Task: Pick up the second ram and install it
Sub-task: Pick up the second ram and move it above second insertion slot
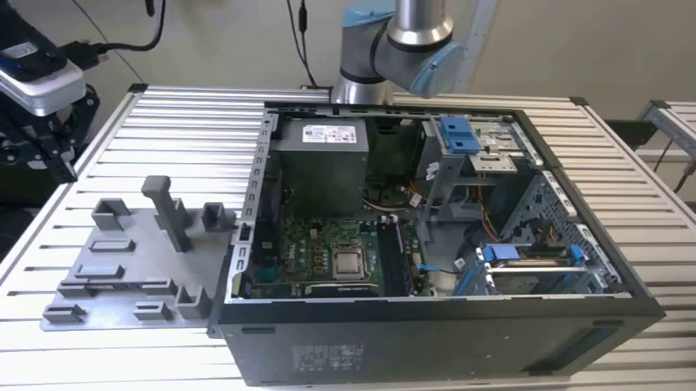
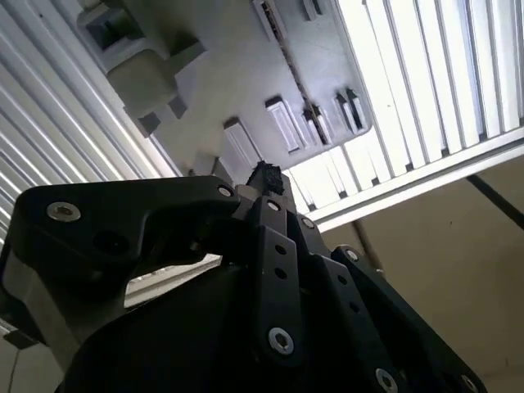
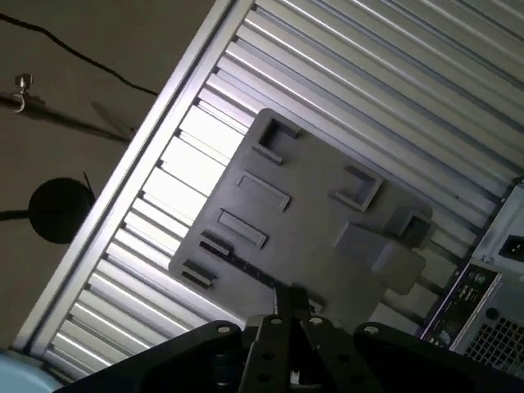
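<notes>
Jaws of the black metal gripper [image 3: 292, 309] look squeezed together, holding nothing, above the flat grey plastic plate [image 3: 319, 196] by the edge of the ribbed metal table [image 3: 368, 65]. Near that plate's edge the long thin dark memory stick [image 3: 241, 264] sits in a slot. It is likely light, stiff and easy to break, so its flat sides near the middle are the place to pinch.

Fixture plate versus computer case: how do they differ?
The fixture plate is light grey and low, with small blocks on it; the computer case is black and tall. The case lies open, showing boards and cables; the plate is one flat slab with raised holders. Both rest on the slatted table.
</notes>
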You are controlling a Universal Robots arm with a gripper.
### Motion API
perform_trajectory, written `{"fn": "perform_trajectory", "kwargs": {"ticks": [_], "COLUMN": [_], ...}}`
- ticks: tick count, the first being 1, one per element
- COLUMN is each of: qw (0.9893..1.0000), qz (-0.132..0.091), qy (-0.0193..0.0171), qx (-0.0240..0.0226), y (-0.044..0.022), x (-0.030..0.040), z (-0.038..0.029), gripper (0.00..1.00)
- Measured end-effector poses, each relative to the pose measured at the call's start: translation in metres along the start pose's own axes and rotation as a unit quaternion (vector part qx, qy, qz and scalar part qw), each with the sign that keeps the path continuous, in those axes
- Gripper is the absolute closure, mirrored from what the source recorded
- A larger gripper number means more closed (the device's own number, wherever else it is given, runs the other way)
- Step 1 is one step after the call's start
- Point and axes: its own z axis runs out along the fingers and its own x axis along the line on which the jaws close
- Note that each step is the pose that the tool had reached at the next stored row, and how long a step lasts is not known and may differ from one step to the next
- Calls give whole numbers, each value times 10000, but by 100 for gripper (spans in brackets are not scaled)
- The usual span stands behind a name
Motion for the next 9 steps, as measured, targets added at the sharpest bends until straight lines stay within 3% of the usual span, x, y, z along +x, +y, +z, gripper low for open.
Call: {"fn": "perform_trajectory", "kwargs": {"ticks": [9], "qw": [9992], "qz": [-398], "qy": [19], "qx": [5], "y": [4], "x": [5], "z": [1], "gripper": [89]}}
